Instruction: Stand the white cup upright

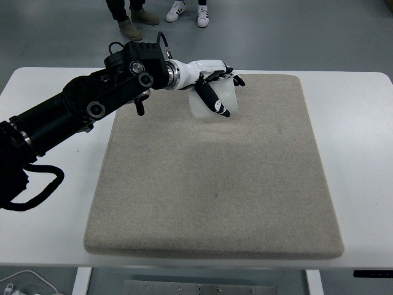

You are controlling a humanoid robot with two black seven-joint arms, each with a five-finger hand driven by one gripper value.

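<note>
Left white-and-black five-fingered hand (212,86) wraps thumb and fingers around the white plastic cup (216,98), holding it over the beige felt mat (245,184), presumably for uprighting.

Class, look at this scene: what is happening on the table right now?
The robot's left hand reaches in from the left and is closed around a white cup near the far edge of the beige mat on the white table. The cup looks lifted or tilted in the grasp rather than standing freely, so it is not yet set upright. The right arm is out of view. People's feet show beyond the table.
</note>
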